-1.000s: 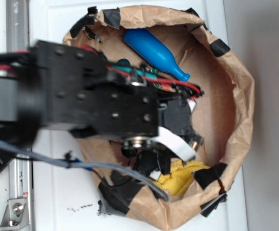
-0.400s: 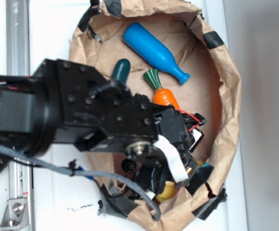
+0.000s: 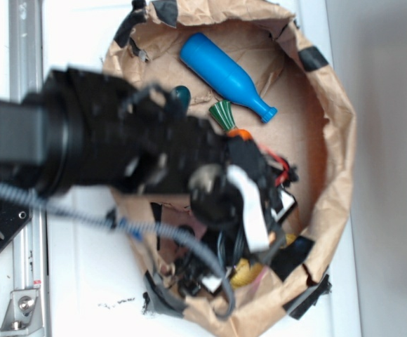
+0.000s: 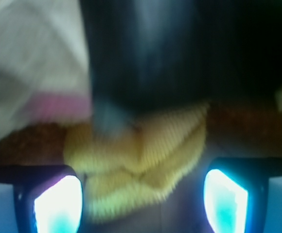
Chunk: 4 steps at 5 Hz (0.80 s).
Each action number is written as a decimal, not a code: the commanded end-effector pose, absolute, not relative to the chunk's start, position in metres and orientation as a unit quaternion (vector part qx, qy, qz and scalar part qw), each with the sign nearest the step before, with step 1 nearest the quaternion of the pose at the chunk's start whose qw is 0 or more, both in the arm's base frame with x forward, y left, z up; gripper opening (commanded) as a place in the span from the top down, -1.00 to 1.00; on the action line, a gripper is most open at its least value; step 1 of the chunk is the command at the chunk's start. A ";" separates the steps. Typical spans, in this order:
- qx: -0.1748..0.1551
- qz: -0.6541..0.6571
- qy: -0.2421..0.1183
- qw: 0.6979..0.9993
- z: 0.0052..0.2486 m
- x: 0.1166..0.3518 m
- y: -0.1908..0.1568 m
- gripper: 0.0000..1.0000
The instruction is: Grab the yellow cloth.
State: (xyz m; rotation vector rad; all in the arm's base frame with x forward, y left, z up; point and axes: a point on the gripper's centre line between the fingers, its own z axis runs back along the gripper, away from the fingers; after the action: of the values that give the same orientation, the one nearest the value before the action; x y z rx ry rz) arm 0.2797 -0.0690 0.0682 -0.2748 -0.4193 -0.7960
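Between the two lit fingertips in the wrist view lies the yellow cloth (image 4: 138, 167), bunched, its folds running side to side.
Whether the gripper (image 3: 249, 263) grips it cannot be told. Since 0.4 s ago the arm (image 3: 105, 144) has blurred and hidden more of the toy carrot (image 3: 228, 119); the blue bottle (image 3: 226, 75) lies unmoved in the brown paper ring (image 3: 337, 140).

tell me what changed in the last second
The arm swung lower in the exterior view, uncovering the carrot, and by now hides nearly all of the yellow cloth. In the wrist view the cloth lies bunched between the gripper fingers, which stand apart; no grasp shows yet. The blue bottle kept its place, but the brown paper rim shifted.
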 end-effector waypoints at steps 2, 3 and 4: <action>-0.093 -0.412 -0.158 0.893 0.048 0.294 -0.098 -1.00; -0.068 -0.382 -0.126 0.913 0.037 0.295 -0.101 1.00; -0.044 -0.363 -0.131 0.921 0.038 0.297 -0.093 1.00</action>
State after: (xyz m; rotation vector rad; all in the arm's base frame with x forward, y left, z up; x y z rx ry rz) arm 0.2963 -0.0784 0.0243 -0.1030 -0.2309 -0.7325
